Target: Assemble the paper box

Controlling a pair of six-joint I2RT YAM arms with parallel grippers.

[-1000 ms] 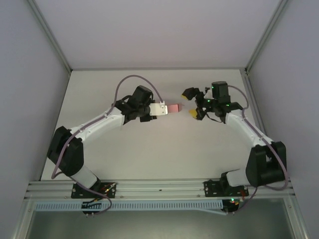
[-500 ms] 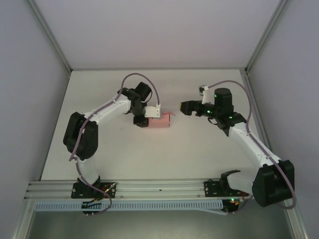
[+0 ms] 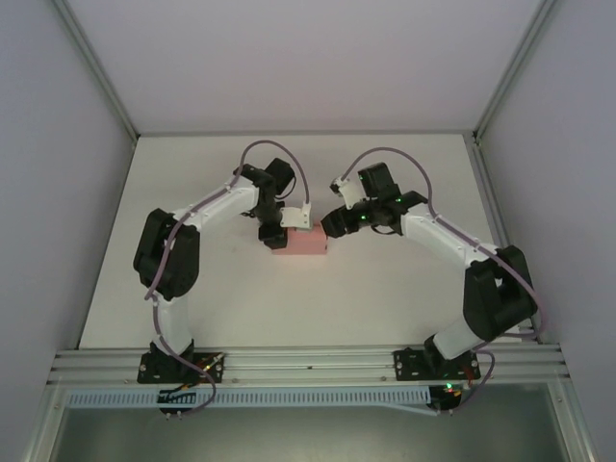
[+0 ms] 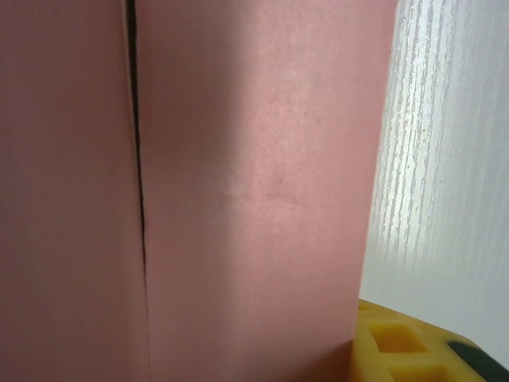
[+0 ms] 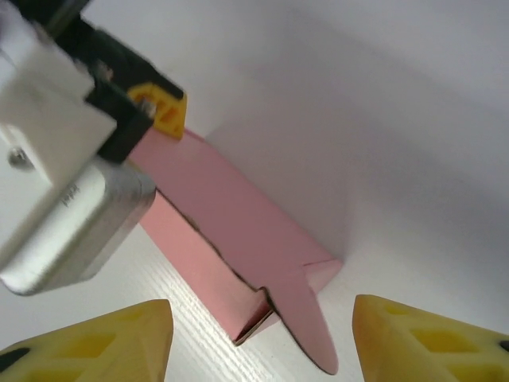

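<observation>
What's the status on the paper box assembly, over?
Left end effector clamped on the paper box. Right end effector open, straddling the loose end flap. That end not yet closed. No obstruction seen.

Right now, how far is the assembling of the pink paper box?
Done: the paper box already forms a long folded sleeve. In hand: the left tool grips one end, and the right tool, its jaws open, faces the other end. Left: that end's flap sticks out unfolded and apparently must be tucked in.
</observation>
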